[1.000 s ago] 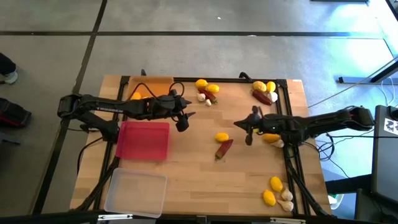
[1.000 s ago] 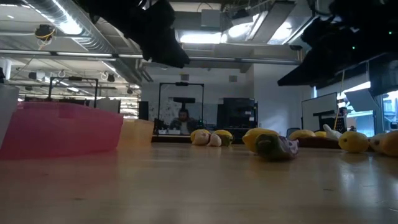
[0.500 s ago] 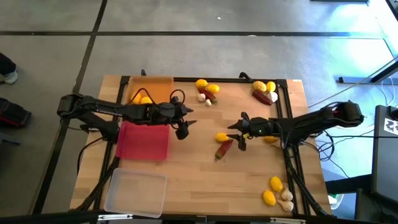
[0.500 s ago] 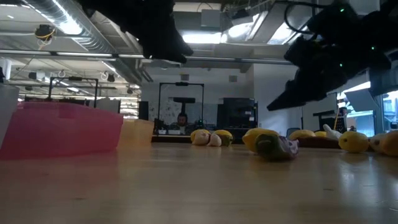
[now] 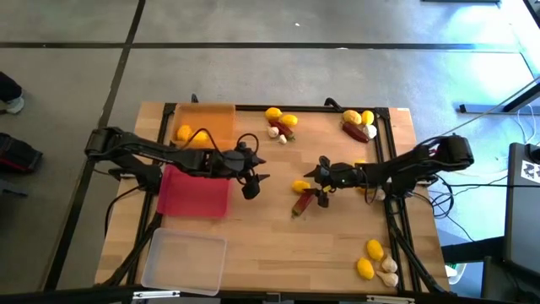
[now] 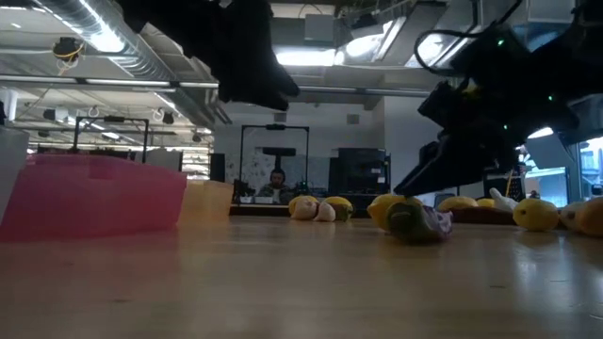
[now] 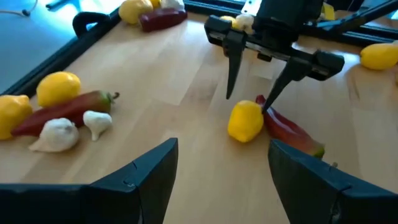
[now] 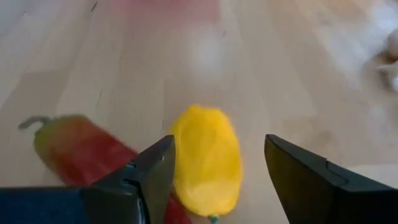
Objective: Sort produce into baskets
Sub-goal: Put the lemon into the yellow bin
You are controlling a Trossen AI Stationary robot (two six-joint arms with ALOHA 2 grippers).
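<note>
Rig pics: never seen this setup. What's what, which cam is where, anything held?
Two dark robot arms work at a wooden table. One picture looks straight down, one looks level across the tabletop, and one sits on each wrist. Lemons, red peppers and garlic lie scattered, beside an orange basket, a pink basket and a clear basket. The right hand, fingers open, hangs over a lemon and a pepper mid-table. The left hand, open too, waits near the pink basket. Nothing is held.
</note>
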